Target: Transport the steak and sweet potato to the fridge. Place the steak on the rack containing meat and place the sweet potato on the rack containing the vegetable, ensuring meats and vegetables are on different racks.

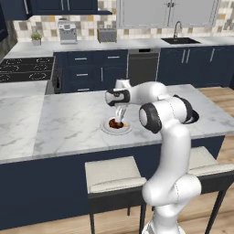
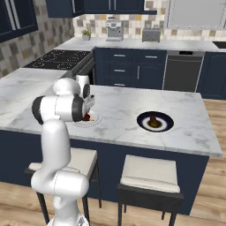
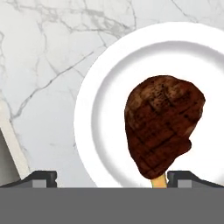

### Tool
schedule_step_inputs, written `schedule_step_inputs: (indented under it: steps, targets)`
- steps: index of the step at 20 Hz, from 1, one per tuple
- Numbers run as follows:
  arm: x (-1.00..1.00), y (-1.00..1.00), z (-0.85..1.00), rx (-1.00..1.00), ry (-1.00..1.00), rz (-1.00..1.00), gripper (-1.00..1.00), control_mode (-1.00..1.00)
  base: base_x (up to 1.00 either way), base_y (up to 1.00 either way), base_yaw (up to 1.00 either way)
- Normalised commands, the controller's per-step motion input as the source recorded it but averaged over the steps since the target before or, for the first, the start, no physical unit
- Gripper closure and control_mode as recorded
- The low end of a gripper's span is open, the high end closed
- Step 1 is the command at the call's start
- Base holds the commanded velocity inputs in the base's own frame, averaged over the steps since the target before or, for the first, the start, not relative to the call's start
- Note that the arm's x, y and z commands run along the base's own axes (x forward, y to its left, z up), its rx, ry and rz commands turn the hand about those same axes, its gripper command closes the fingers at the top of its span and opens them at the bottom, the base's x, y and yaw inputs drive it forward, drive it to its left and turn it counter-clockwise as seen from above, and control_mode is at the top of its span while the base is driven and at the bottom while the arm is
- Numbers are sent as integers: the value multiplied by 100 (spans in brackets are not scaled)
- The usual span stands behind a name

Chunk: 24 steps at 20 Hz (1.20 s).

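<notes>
Hovering with fingers [image 3: 106, 177] spread wide, the gripper sits off-centre over the steak [image 3: 162, 127] and may clip the white plate [image 3: 94, 131].

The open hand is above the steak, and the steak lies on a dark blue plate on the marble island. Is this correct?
Not quite: the plate under the steak is white, as the hand view shows. The rest holds: the hand is open above it, on the marble island.

White arm bent forward at the elbow, forearm reached out level, wrist turned straight down, gripper [image 1: 119, 119] hung low with its two dark fingertips [image 3: 41, 178] spread wide, nothing held between them
</notes>
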Motion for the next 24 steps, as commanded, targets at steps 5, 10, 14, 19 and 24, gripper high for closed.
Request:
schedule_step_inputs:
  steps: [5, 10, 14, 19, 24]
  targets:
    - [51, 15, -32, 0, 0, 0, -100, -100, 0, 0, 0]
    - [45, 17, -30, 1, 0, 0, -100, -100, 0, 0, 0]
    - [10, 3, -24, 1, 2, 0, -100, -100, 0, 0, 0]
    - [-14, 1, -21, 0, 8, 0, -100, -100, 0, 0, 0]
    - [-47, 8, -10, 0, 9, 4, -100, -100, 0, 0, 0]
